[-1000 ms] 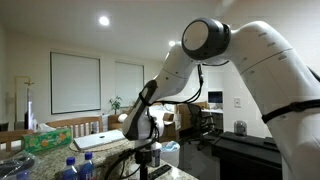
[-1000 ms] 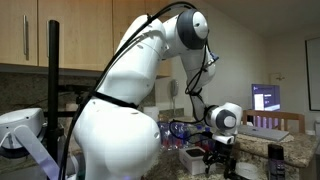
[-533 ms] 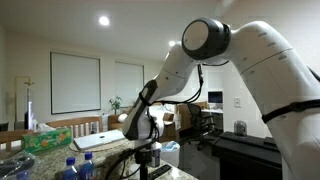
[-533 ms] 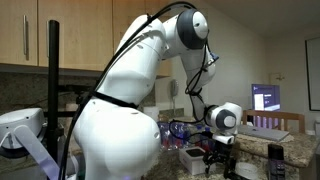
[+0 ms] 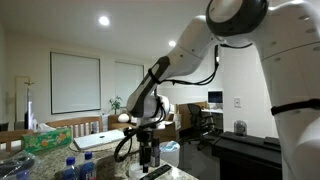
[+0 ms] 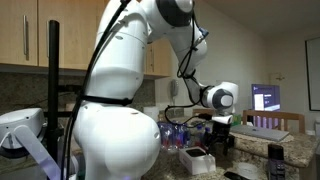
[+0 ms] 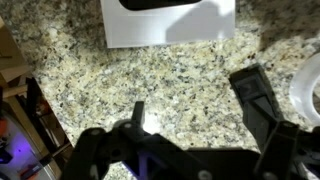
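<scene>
My gripper (image 7: 196, 108) is open and empty, its two black fingers spread over speckled granite countertop (image 7: 130, 75). A white rectangular box (image 7: 170, 28) with a dark inside lies just beyond the fingertips, apart from them. In both exterior views the gripper (image 5: 148, 152) (image 6: 219, 140) hangs a little above the counter, pointing down. The white box (image 6: 196, 160) sits on the counter beside it.
Several blue-capped bottles (image 5: 72, 168) (image 6: 178, 131) stand on the counter. A green patterned box (image 5: 45, 138) and a white flat item (image 5: 100, 140) lie behind. A white round rim (image 7: 311, 85) is at the wrist view's right edge. A lit monitor (image 6: 266, 98) stands at the back.
The arm has lifted and its upper joints have moved up. The gripper has risen a little off the counter and stays open.
</scene>
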Controlling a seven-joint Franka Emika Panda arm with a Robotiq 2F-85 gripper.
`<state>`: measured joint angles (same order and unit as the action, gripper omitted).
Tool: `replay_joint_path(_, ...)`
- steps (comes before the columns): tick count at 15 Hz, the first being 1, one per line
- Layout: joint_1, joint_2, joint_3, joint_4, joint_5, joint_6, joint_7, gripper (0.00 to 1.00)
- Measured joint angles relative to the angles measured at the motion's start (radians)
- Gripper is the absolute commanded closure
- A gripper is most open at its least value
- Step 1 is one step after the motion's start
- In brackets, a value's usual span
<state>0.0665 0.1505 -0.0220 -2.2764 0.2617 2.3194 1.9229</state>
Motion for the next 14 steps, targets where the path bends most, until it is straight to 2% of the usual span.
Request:
replay_joint_path(3, 0.000, -0.185, 0.001, -0.081, -0.047, 0.007, 0.096, 0.00)
replay_joint_path(6, -0.003, -0.359, 0.031, -0.163, -0.098, -0.022, 0.315, 0.00)
replay_joint_path(8, -0.019, -0.453, 0.068, -0.190, -0.114, -0.089, 0.459, 0.00)
replay_joint_path(11, -0.045, -0.540, 0.120, -0.193, -0.120, -0.210, 0.629, 0.00)
replay_joint_path(14, -0.053, -0.555, 0.132, -0.193, -0.120, -0.225, 0.658, 0.00)
